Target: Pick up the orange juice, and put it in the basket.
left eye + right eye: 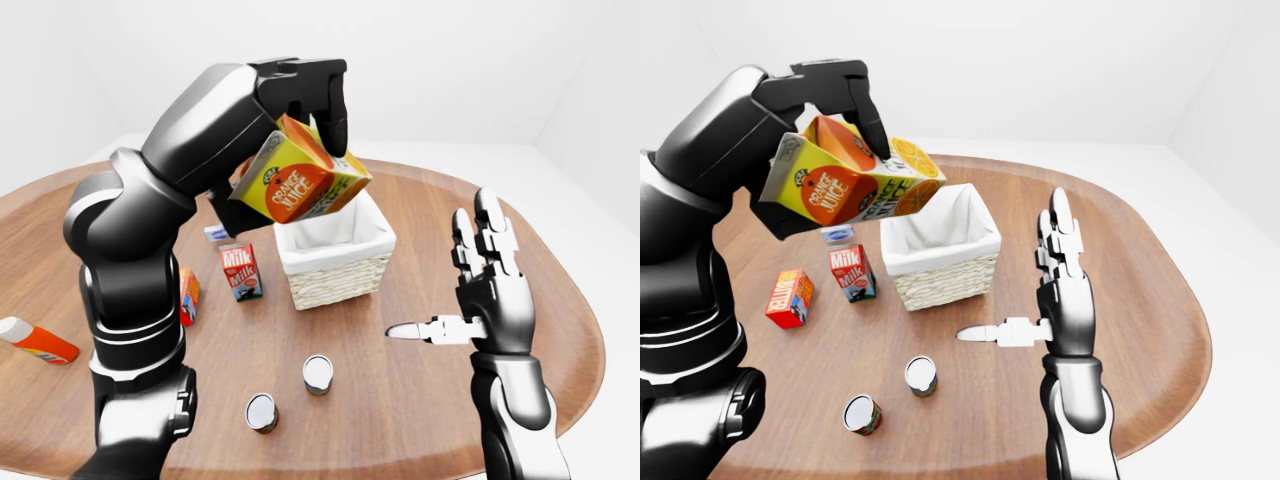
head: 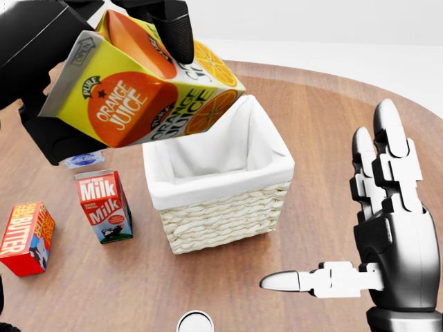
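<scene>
My left hand point(image 2: 149, 28) is shut on the orange juice carton point(image 2: 138, 90), a yellow and orange box lying tilted on its side. It hangs in the air just above the left rim of the wicker basket point(image 2: 221, 207), which has a white cloth lining and stands on the round wooden table point(image 1: 420, 400). The carton also shows in the left-eye view point(image 1: 300, 185) and the right-eye view point(image 1: 855, 185). My right hand point(image 2: 367, 221) is open, fingers upright and thumb pointing left, to the right of the basket and clear of it.
A red milk carton point(image 2: 104, 205) and a red butter box point(image 2: 26, 237) stand left of the basket. Two small cans point(image 1: 318, 373) point(image 1: 262, 411) stand lower down. An orange and white bottle point(image 1: 35, 340) lies at the far left. A small blue-white item point(image 2: 84, 160) sits under the left hand.
</scene>
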You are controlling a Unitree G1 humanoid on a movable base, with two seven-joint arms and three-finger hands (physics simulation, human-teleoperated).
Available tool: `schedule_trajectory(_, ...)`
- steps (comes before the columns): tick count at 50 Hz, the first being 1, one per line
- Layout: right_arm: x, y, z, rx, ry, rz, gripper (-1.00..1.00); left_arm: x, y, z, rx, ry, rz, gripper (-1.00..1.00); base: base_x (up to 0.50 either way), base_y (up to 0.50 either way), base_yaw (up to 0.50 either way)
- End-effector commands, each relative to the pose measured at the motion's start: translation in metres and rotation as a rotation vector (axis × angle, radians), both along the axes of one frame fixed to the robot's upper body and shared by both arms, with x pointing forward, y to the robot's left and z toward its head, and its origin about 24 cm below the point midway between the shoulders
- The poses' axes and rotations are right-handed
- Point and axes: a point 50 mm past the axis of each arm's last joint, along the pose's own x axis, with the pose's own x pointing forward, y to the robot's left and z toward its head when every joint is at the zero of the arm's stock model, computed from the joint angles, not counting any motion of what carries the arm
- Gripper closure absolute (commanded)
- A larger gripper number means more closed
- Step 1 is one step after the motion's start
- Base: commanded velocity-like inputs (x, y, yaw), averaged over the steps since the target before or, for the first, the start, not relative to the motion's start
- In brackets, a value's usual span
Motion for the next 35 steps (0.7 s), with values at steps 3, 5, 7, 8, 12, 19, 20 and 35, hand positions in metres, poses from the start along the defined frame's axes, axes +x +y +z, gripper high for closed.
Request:
schedule_trajectory(3, 0.0, 0.001, -0.001, 0.0, 0.004, 0.004, -1.0, 0.056, 0.002, 0.001, -0.015, 0.196, 0.07, 1.0, 0.0, 0.0, 0.0)
schedule_trajectory(5, 0.0, 0.001, -0.001, 0.0, 0.006, 0.004, -1.0, 0.067, 0.001, -0.002, -0.007, 0.238, 0.093, 1.0, 0.0, 0.0, 0.0)
schedule_trajectory(7, 0.0, 0.0, -0.001, 0.001, 0.003, 0.003, -1.0, 0.073, 0.0, -0.005, -0.003, 0.263, 0.103, 1.0, 0.0, 0.0, 0.0)
schedule_trajectory(8, 0.0, 0.0, 0.0, 0.001, 0.001, 0.001, -1.0, 0.075, 0.0, -0.006, 0.0, 0.272, 0.11, 1.0, 0.0, 0.0, 0.0)
schedule_trajectory(12, 0.001, -0.001, -0.001, 0.002, 0.005, 0.0, -1.0, 0.078, -0.004, -0.008, 0.014, 0.28, 0.121, 1.0, 0.0, 0.0, 0.0)
schedule_trajectory(19, 0.0, -0.001, -0.002, 0.001, 0.011, -0.001, -1.0, 0.074, -0.01, -0.001, 0.017, 0.237, 0.136, 1.0, 0.0, 0.0, 0.0)
schedule_trajectory(20, 0.0, -0.002, -0.002, 0.002, 0.01, 0.0, -1.0, 0.072, -0.01, 0.001, 0.025, 0.222, 0.143, 1.0, 0.0, 0.0, 0.0)
schedule_trajectory(35, 0.001, -0.002, -0.003, 0.002, 0.013, -0.001, -1.0, 0.087, -0.016, -0.03, 0.044, 0.281, 0.221, 1.0, 0.0, 0.0, 0.0)
